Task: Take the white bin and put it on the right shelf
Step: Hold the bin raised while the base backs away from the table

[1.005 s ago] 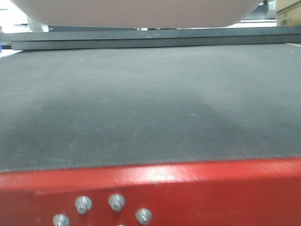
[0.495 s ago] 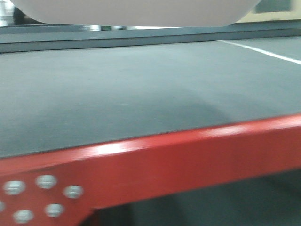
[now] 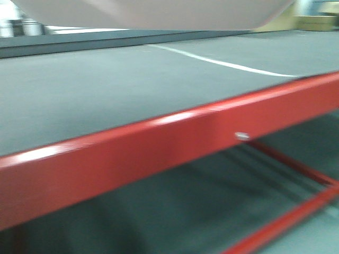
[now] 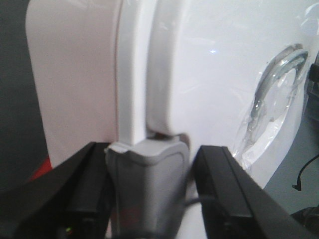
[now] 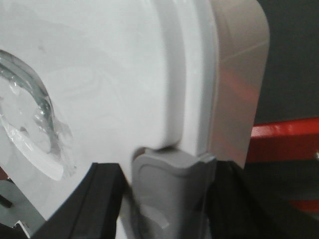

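Note:
The white bin [image 3: 153, 13] hangs at the top of the front view, only its pinkish underside showing, above the table. In the left wrist view my left gripper [image 4: 149, 194] is shut on the grey latch [image 4: 149, 174] at one end of the white bin [image 4: 214, 64], a black finger on each side. At the other end, the right wrist view has my right gripper [image 5: 169, 199] shut on the matching grey latch [image 5: 172, 184] of the white bin [image 5: 114, 74]. The glossy lid with its clear centre faces both wrist cameras. The right shelf is out of view.
A red-framed table [image 3: 159, 153] with a dark top [image 3: 106, 90] crosses the front view on a slant just below the bin. A white line [image 3: 222, 63] runs across the dark top. Lower red bars [image 3: 286, 211] show under the table at the right.
The front view has swung to the right: the red rail went from level to slanted, its bolts slid out at the left, and the table's underside came into sight. The bin stays held.

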Available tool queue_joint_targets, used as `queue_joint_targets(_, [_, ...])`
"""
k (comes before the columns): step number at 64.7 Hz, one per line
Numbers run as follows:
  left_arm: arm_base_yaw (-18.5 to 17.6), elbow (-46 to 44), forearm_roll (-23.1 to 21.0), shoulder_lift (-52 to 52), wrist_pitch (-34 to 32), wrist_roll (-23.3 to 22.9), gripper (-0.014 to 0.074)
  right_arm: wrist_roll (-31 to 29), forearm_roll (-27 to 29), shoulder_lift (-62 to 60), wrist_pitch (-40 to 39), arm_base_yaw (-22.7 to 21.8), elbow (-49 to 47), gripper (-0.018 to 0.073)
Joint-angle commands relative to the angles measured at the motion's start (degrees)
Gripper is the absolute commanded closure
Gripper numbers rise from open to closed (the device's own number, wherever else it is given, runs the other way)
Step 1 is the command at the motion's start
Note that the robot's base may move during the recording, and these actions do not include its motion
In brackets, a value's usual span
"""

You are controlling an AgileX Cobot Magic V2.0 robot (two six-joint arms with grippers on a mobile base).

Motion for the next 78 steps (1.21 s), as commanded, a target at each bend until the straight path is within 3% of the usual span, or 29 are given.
queue_joint_targets(1, [-1.48, -1.55, -10.66, -1.12, 7.12, 1.09, 0.0410, -0.73, 14.51, -1.20, 8.05, 1.19, -1.73, 0.0209])
queue_joint_targets(78, [-1.48, -1.55, -10.66, -1.12, 7.12, 1.09, 0.0410, -0.73, 14.51, -1.20, 7.87, 1.19, -1.73, 0.0209])
